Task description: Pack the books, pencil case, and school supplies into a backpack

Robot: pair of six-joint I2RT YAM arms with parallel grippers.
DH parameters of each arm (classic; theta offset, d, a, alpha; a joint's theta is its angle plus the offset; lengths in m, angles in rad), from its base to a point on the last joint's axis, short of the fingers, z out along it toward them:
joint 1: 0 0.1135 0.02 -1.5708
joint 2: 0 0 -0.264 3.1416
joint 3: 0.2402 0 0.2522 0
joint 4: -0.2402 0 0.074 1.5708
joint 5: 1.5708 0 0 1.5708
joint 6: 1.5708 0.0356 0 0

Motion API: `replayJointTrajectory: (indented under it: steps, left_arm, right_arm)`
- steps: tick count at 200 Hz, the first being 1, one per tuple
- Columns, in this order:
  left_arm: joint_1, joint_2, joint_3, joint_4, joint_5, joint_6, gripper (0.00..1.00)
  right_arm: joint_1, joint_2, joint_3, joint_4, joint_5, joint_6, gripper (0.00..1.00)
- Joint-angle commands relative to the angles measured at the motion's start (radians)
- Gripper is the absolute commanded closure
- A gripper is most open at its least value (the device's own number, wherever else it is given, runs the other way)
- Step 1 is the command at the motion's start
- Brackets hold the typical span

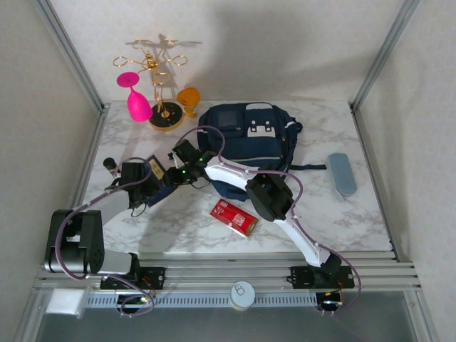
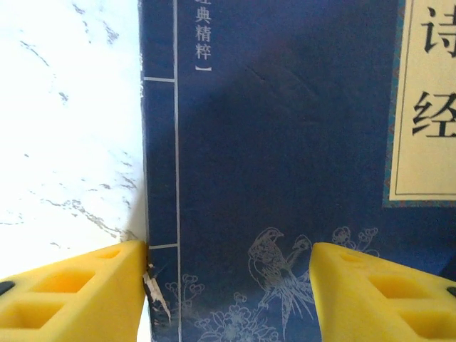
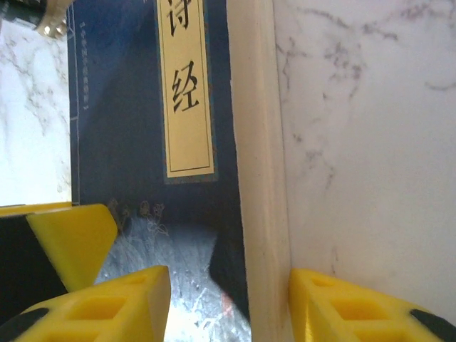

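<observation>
a: where did your navy book [image 2: 285,178] lie?
b: flat on the bench [image 1: 185,221], just left of the backpack [image 1: 249,142]. your left tool [image 2: 228,251] stood part open across its spine edge, and your right tool [image 3: 229,274] part open astride the page edge. neither had it clamped.
a: handling?
b: thick, though bendy, i judged. you needed to pinch near the spine.

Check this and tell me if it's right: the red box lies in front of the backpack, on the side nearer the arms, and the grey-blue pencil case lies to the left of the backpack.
One thing is wrong: the pencil case lies to the right of the backpack, apart from it, as the top external view shows. The red box does lie in front of the backpack, nearer the arms.
</observation>
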Motion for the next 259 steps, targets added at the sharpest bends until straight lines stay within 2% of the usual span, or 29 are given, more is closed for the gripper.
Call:
replayJointTrajectory:
  steps: [1,166,259]
  left_arm:
    - [0.005,0.026,-0.019,-0.005,-0.005,0.011,0.4]
    - [0.005,0.025,-0.034,-0.002,-0.032,0.016,0.42]
    - [0.003,0.016,-0.035,0.004,-0.015,0.01,0.43]
  right_arm:
    - [0.015,-0.002,0.03,-0.039,-0.027,-0.005,0.55]
    - [0.014,-0.089,-0.009,-0.04,-0.058,0.015,0.66]
    - [0.013,-0.085,0.007,-0.054,-0.061,0.021,0.78]
